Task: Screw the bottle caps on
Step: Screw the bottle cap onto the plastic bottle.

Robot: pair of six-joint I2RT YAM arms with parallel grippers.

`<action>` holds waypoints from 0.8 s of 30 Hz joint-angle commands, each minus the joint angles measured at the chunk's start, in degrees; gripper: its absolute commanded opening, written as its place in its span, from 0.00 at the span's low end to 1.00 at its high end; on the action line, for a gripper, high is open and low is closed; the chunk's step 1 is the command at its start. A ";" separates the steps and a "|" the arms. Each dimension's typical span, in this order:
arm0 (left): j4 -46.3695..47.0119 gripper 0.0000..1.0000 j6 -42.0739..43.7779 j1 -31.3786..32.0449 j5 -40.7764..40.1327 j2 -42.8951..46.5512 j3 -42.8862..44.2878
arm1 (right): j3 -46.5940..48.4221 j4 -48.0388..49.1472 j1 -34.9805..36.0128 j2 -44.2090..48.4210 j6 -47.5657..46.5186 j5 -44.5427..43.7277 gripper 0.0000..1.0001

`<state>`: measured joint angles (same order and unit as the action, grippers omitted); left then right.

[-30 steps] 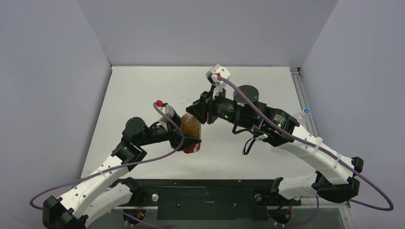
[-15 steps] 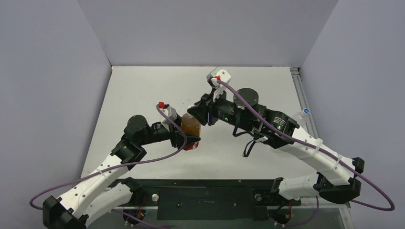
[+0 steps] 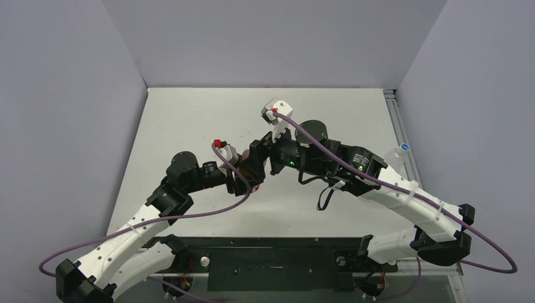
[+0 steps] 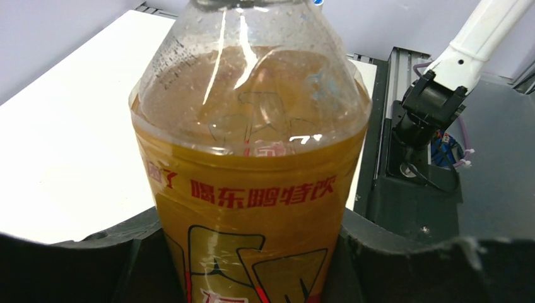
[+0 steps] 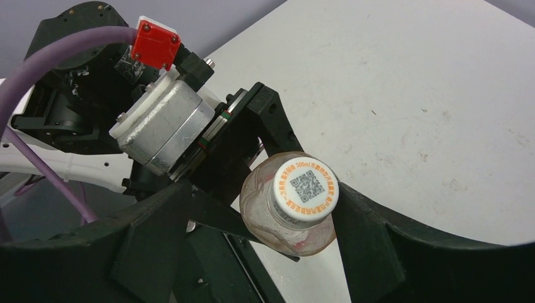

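Left pincer (image 4: 249,255) is clamped on the amber bottle (image 4: 252,189), with a black finger (image 4: 94,265) pressed to each side of the label's lower part. The liquid sits just below the bottle's shoulder. The bottle is held up off the desk (image 3: 189,126).

Right pincer (image 5: 268,202) is over the bottle's top with its jaws apart, straddling the neck. The white cap (image 5: 306,189), which has a printed code, sits on the bottle's mouth between the fingers. There's a clear gap on the side towards the left arm. The other finger (image 5: 391,246) is just beside the cap, and I can't tell whether it touches. It's gripping nothing.

From the top camera the two pincers meet mid-desk, and the right one hides most of the bottle.

The clear bottle (image 3: 395,158) is at the desk's right edge, close beside the right arm. The blue-and-white cap (image 3: 404,148) shows at its far end, but it's too small to tell if it's seated on the neck.
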<state>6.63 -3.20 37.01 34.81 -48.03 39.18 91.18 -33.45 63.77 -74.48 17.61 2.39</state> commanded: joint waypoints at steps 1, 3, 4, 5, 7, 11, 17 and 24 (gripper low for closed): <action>-0.17 0.00 3.67 0.48 -2.53 1.78 1.94 | 4.12 -2.77 -1.11 1.31 1.70 2.64 0.76; -0.44 0.00 4.90 0.81 -2.69 2.26 1.58 | 4.55 -4.47 -2.43 1.54 2.08 3.91 0.77; -0.91 0.00 5.60 0.97 -2.71 2.42 1.46 | 4.72 -5.52 -3.43 1.67 2.21 4.78 0.77; -1.14 0.00 5.94 1.31 -2.70 2.46 1.39 | 5.20 -6.12 -3.94 1.74 2.49 5.28 0.77; -1.79 0.00 6.76 2.04 -2.90 2.70 1.15 | 6.40 -8.05 -5.22 1.37 2.74 7.08 0.77; -3.87 0.00 9.43 4.18 -4.65 2.63 1.26 | 9.69 -12.28 -6.20 0.06 3.33 7.10 0.77; -8.82 0.00 12.66 7.73 -8.94 1.90 1.58 | 12.47 -15.05 -6.33 4.50 5.15 8.61 0.77; -9.62 0.00 13.57 8.41 -10.26 2.05 1.43 | 14.34 -21.18 -6.43 -1.20 6.27 6.11 0.70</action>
<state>-2.90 8.54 45.01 26.28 -46.26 39.18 103.28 -50.30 57.69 -74.78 22.50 9.91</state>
